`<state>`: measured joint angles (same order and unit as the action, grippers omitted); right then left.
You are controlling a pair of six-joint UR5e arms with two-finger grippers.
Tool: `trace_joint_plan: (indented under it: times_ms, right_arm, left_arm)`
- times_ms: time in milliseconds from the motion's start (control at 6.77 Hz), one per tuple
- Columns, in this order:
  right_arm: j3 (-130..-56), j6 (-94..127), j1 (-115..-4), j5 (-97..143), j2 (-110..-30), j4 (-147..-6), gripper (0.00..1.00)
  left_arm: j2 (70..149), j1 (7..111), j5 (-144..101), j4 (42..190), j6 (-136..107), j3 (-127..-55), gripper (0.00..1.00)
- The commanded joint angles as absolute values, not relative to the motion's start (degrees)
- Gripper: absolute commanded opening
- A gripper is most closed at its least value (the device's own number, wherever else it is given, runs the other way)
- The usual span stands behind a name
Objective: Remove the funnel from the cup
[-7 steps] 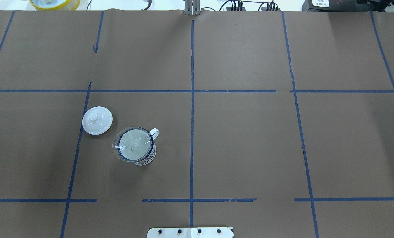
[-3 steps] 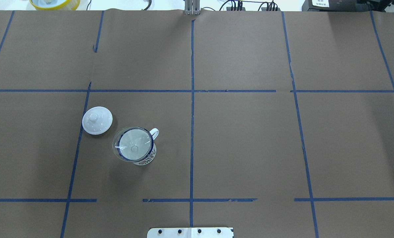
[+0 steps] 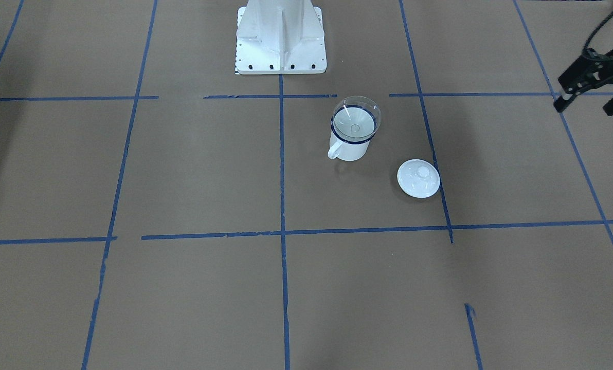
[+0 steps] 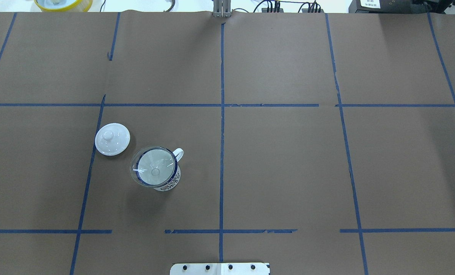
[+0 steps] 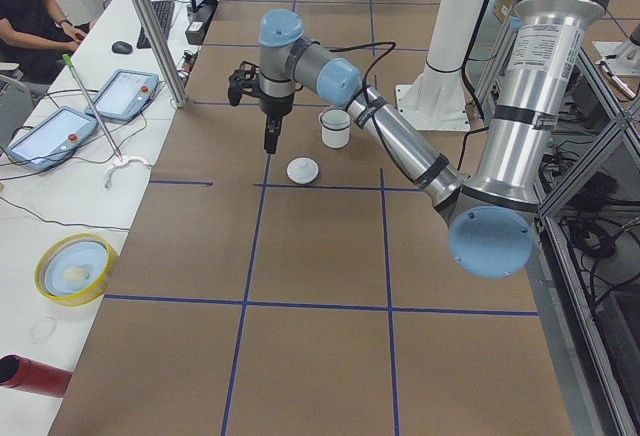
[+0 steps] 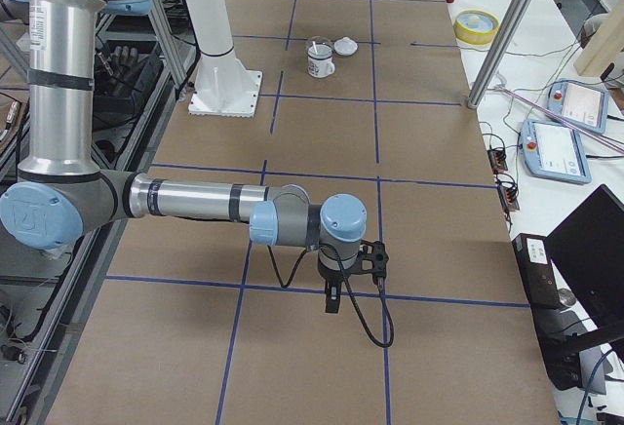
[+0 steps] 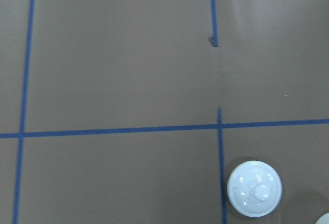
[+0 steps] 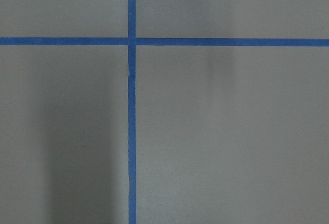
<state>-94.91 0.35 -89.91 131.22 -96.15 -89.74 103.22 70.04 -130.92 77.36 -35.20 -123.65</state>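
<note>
A brown paper-covered surface (image 4: 288,160) is crossed by blue tape lines (image 4: 221,152) forming a grid. In the overhead view, a white cup (image 4: 168,182) with a dark blue rim stands upright in the left half of the surface, its loop handle pointing toward about 2 o'clock. A clear funnel (image 4: 155,170) sits in the mouth of the cup, its wide round rim standing above the cup's rim and its narrow stem pointing down inside. A round white lid (image 4: 112,139) with a small knob lies flat on the surface at about 10 o'clock from the cup, just beside it but not touching, with its outer edge on a tape line. In the front-facing view, the left end effector (image 3: 582,109) hangs above the surface at about 2 o'clock from the cup, well apart from it, its two black fingers spread and holding nothing. The right end effector (image 6: 331,298) shows only in the right side view, pointing down over a tape line, far from the cup; whether it is released or clenched cannot be told.
</note>
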Motion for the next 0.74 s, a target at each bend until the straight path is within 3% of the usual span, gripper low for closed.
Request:
trace_joint_plan:
  times_ms: [0, 591]
  right_arm:
    - [-94.9, 0.4, -89.9, 131.2, -96.2, -89.7, 1.0]
    - [-94.9, 0.4, -89.9, 131.2, -96.2, -89.7, 1.0]
  left_arm:
    - [109.4, 56.1, -123.5, 76.5, -50.4, -126.8, 1.0]
    - [120.1, 36.0, -111.1, 69.3, -59.0, -121.5, 1.0]
